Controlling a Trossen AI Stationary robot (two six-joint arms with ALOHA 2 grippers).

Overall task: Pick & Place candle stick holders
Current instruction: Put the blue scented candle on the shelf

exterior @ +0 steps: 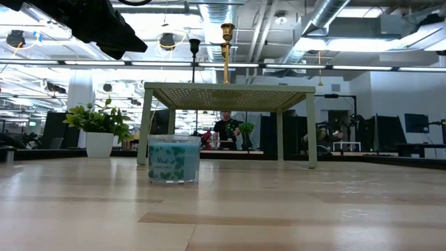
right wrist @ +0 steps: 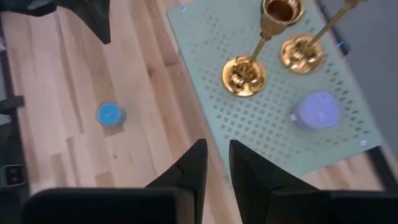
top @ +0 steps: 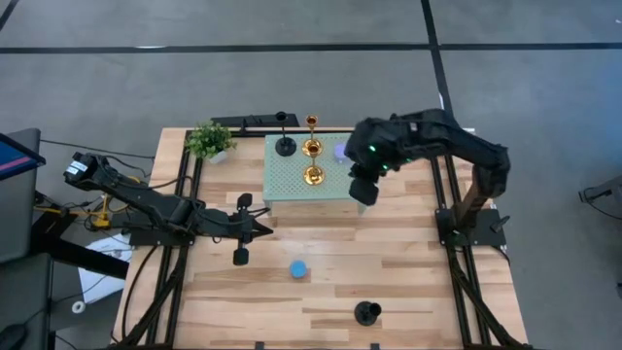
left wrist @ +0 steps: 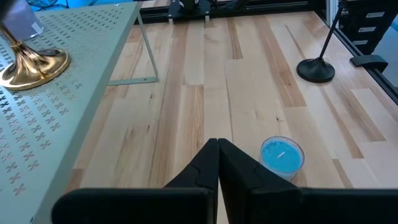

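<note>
Holders: four on my stand, blue one on table, right gripper slightly parted, empty, left gripper closed, empty.

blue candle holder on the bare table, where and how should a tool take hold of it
Grip the blue candle holder across its round side wall, coming straight down from above. It is stubby, upright and stands alone on the table, so either tool has clear room around it.
</note>
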